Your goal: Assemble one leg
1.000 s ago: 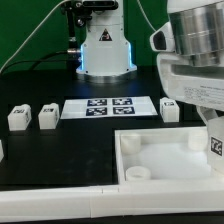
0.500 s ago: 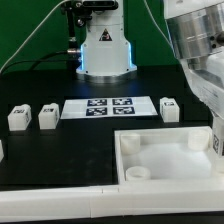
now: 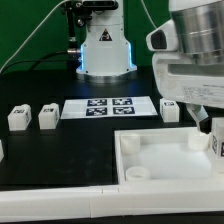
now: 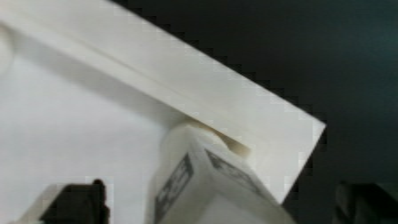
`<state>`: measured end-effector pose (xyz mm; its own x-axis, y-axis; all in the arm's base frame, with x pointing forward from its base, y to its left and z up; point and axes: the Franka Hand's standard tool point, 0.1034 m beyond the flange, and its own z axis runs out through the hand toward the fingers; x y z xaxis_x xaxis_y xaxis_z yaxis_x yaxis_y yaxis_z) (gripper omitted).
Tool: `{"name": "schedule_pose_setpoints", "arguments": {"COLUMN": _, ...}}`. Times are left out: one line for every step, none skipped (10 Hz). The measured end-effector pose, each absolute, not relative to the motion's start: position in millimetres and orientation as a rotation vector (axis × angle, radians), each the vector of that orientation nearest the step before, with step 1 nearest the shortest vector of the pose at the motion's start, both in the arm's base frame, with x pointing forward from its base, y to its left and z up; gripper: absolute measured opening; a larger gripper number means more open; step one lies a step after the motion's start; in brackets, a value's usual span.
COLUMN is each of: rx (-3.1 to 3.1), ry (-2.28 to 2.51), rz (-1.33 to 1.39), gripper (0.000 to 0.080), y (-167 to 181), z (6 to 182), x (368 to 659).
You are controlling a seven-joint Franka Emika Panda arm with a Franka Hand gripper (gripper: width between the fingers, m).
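Note:
One leg [image 3: 217, 142], a small white block with a tag, stands at the right corner of the large white tray [image 3: 160, 150], at the exterior view's right edge. In the wrist view this leg [image 4: 210, 180] lies between my two dark fingers [image 4: 71, 203] with a gap on each side. My gripper [image 3: 212, 128] hangs just over it, open, and also shows in the wrist view [image 4: 217, 205]. Three more legs stand on the black table: two at the left [image 3: 18, 118] [image 3: 47, 117] and one right of the marker board [image 3: 169, 108].
The marker board [image 3: 110, 106] lies flat in the middle, behind the tray. The robot base [image 3: 105, 50] stands at the back. A small white piece [image 3: 2, 150] shows at the exterior view's left edge. The table's pale front edge [image 3: 60, 200] runs along the bottom.
The hand turned while the gripper opened over the tray's right corner. The leg there and the other parts have stayed in place.

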<state>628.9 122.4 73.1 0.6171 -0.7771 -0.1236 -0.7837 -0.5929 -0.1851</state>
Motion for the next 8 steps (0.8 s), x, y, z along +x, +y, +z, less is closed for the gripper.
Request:
{"name": "schedule_pose_setpoints", "arguments": {"rx": -2.674, "ry": 1.170, "rz": 0.029, "gripper": 0.0648, "y": 122, "z": 72.9, "x": 629}}
{"name": "schedule_pose_setpoints", "arguments": {"rx": -2.742, "ry": 1.001, "rz": 0.009, "gripper": 0.0648, "y": 121, "z": 72.9, "x": 629}}
{"name": "schedule_pose_setpoints", "arguments": {"rx": -2.800, "ry": 0.839, "rz": -0.012, "gripper": 0.0649, "y": 120, "z": 72.6, "x": 629}}
{"name": "schedule_pose_setpoints", "arguments": {"rx": -2.905, "ry": 0.577, "rz": -0.051, "gripper": 0.0649, "y": 117, "z": 71.2, "x": 631}}
{"name": "schedule_pose_setpoints", "arguments": {"rx": -2.956, "ry": 0.353, "rz": -0.081, "gripper": 0.0649, "y": 114, "z": 70.0, "x": 635}}
{"name": "schedule_pose_setpoints", "arguments": {"rx": -2.975, "ry": 0.173, "rz": -0.106, "gripper": 0.0649, "y": 111, "z": 69.5, "x": 638}}
{"name": "schedule_pose_setpoints", "arguments": {"rx": -2.961, "ry": 0.272, "rz": -0.097, "gripper": 0.0649, "y": 112, "z": 69.4, "x": 637}}
{"name": "schedule_pose_setpoints", "arguments": {"rx": -2.961, "ry": 0.270, "rz": -0.097, "gripper": 0.0537, "y": 112, "z": 69.3, "x": 637}}
